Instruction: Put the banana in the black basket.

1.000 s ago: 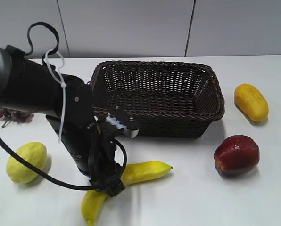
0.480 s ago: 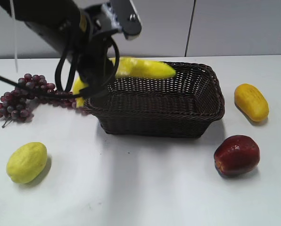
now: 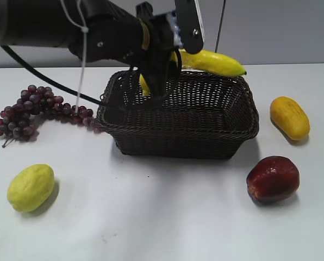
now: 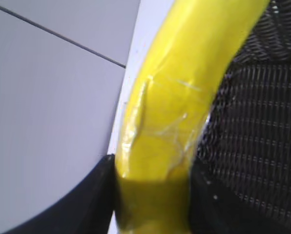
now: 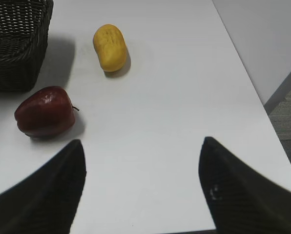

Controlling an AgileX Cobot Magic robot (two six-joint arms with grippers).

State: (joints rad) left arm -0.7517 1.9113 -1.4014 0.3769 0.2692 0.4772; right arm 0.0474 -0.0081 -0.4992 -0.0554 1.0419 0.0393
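My left gripper point(image 3: 163, 69) is shut on the banana point(image 3: 213, 61) and holds it in the air over the far rim of the black basket point(image 3: 227, 142). The banana's long end points right above the basket's back edge. In the left wrist view the banana point(image 4: 179, 97) fills the frame between the two dark fingers point(image 4: 153, 195), with the basket's weave point(image 4: 262, 136) to the right. My right gripper point(image 5: 141, 161) is open and empty over bare table, out of the exterior view.
Purple grapes point(image 3: 31, 109) lie left of the basket. A yellow-green lemon-like fruit point(image 3: 30, 187) sits at the front left. A red apple point(image 3: 272, 178) and a stubby yellow-orange fruit point(image 3: 290, 117) lie right of the basket. The table's right edge point(image 5: 253, 92) is near.
My left arm lifted the banana off the table at the front, carried it up over the basket's left rim, then further right along the far rim. The right gripper was already open and has not moved.
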